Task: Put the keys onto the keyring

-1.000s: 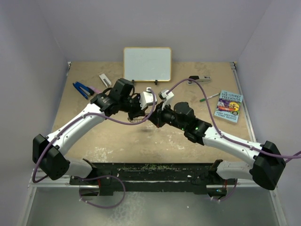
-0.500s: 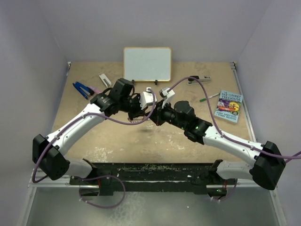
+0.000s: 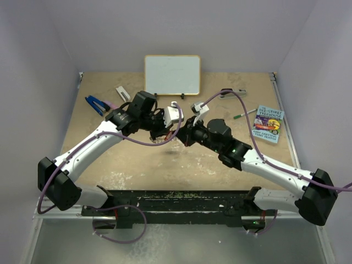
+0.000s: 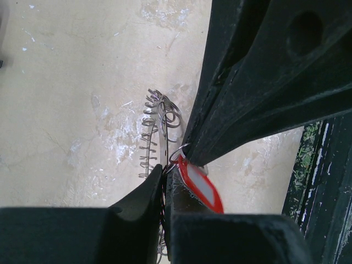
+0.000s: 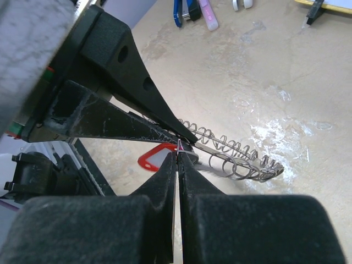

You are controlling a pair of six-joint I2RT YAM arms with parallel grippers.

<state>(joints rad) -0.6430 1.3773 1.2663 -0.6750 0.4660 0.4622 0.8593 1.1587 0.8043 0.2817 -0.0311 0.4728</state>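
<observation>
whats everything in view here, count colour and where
keyring: one, grey metal, between the tools at table centre
key: one, red head, beside the keyring
whiteboard: one, white, yellow frame, back centre
book: one, teal, right side
pen: one, green tip, left of the book
blue-handled item: one, blue, back left
small white item: one, white, back left
grey item: one, grey and white, back right
table: one, tan, under everything
left tool: one, black, shut on the keyring
right tool: one, black, shut on the key

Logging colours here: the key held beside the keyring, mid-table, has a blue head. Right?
No: the key has a red head, not blue, as the left wrist view shows. It is indeed beside the keyring, mid-table.
</observation>
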